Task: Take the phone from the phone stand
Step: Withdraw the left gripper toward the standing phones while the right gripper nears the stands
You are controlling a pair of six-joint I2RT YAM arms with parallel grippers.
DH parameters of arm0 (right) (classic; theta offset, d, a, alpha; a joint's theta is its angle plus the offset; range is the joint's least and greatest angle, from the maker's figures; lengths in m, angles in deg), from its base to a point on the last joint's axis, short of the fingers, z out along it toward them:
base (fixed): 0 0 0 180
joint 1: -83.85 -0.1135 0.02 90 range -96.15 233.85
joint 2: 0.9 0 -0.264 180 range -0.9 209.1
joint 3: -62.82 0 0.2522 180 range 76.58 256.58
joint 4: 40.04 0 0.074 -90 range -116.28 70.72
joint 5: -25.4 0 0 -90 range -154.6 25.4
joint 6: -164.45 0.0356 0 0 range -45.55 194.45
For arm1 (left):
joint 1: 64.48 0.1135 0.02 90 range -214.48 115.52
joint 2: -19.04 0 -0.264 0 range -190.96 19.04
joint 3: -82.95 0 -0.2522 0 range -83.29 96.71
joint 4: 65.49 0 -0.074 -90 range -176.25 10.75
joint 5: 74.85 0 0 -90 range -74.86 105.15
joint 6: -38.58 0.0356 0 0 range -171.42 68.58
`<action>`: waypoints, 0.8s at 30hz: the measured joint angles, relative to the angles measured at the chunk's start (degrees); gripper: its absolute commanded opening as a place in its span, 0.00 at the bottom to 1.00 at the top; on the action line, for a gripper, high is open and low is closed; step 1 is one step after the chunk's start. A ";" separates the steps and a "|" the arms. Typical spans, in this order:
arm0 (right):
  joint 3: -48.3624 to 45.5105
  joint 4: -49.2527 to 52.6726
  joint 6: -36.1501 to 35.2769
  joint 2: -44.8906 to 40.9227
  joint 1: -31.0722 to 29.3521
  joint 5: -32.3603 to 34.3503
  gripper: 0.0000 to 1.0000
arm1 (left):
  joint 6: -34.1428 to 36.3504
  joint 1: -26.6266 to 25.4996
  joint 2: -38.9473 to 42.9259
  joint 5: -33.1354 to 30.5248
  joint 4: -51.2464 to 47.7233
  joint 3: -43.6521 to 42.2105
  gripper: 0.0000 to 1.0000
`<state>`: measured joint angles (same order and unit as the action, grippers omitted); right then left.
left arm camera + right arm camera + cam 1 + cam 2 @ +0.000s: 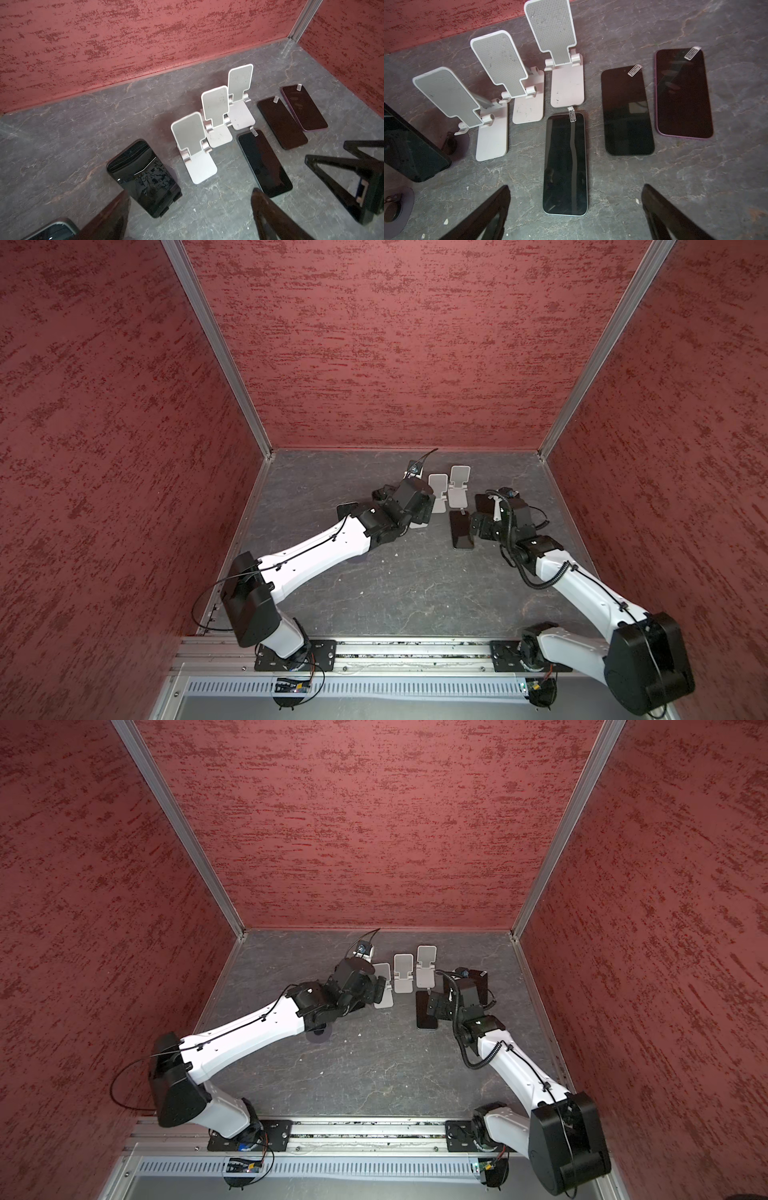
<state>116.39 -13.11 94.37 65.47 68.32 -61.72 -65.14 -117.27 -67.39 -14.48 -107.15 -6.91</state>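
All three white phone stands point(216, 108) are empty. The black phone point(143, 178) still rests on a dark stand just beside them, near our spread, empty left pincer point(190, 192). Our right pincer point(576, 187) hangs spread too. We judge removal not yet done; next, lift away without nudging anything.

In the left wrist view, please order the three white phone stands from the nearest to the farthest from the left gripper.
1. Left stand, directly ahead of the left gripper.
2. Middle stand, next behind it in the row.
3. Right stand, at the far end of the row.
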 measured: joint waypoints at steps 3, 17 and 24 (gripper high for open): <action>0.79 0.17 0.55 0.00 0.00 -1.09 0.99 | -0.98 -1.05 4.42 -0.07 0.98 -4.83 0.91; 7.87 0.42 2.47 2.91 -2.36 -2.93 0.99 | -7.50 -6.01 19.19 -0.92 3.13 -21.88 0.98; 11.19 0.59 2.58 6.32 -5.88 -2.71 0.99 | -9.90 -8.48 24.87 -4.02 2.36 -25.66 1.00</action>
<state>127.58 -12.52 96.95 71.79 62.44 -64.43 -75.04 -125.75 -42.52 -18.50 -104.79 -32.57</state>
